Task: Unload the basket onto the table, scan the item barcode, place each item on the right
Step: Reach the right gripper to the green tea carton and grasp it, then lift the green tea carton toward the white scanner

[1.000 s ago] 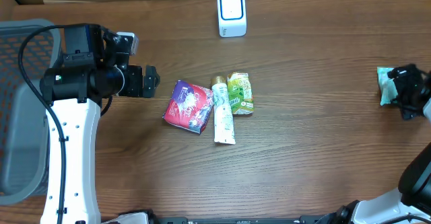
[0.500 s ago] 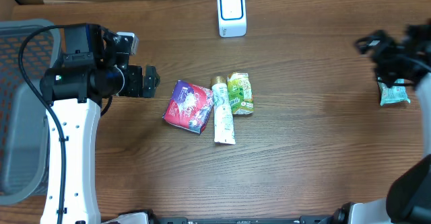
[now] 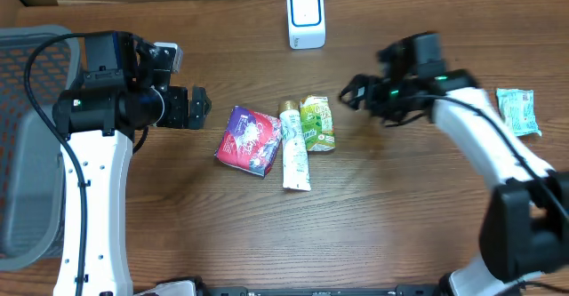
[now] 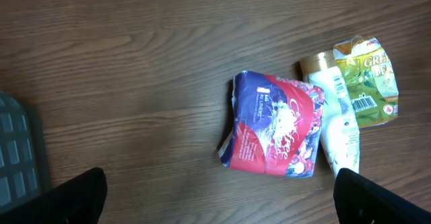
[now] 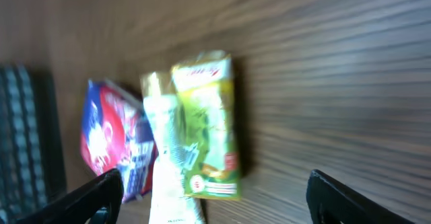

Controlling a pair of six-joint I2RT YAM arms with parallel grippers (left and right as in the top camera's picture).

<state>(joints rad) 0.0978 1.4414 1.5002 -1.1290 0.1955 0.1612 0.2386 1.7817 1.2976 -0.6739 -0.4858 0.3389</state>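
Green packet (image 3: 317, 123): lies flat on the counter (image 3: 400, 225) with its barcode panel facing up. It is just ahead of the right fingers and not touched. Judged to be the next item for scanning.
White tube (image 3: 294, 154): touches the green packet on the side away from the right fingers.
Red packet (image 3: 251, 140): lies beyond the tube, just ahead of the left fingers.
Right fingers (image 3: 354, 92): spread apart and holding nothing. A second ago they were at the far edge of the counter by the teal packet. They have since swung across to the cluster.
Teal packet (image 3: 517, 111): lies alone, well behind the right fingers, and is no longer attended.
Scanner (image 3: 306, 18): stands off to one side of the right fingers, and nothing is presented to it.
Left fingers (image 3: 197, 108): wide open, empty, and in the same place as before.
Finding: one item appears dealt with, and a new approach is under way with no pick made yet.
Risk: the tube touches the packet and may be dragged along with it.
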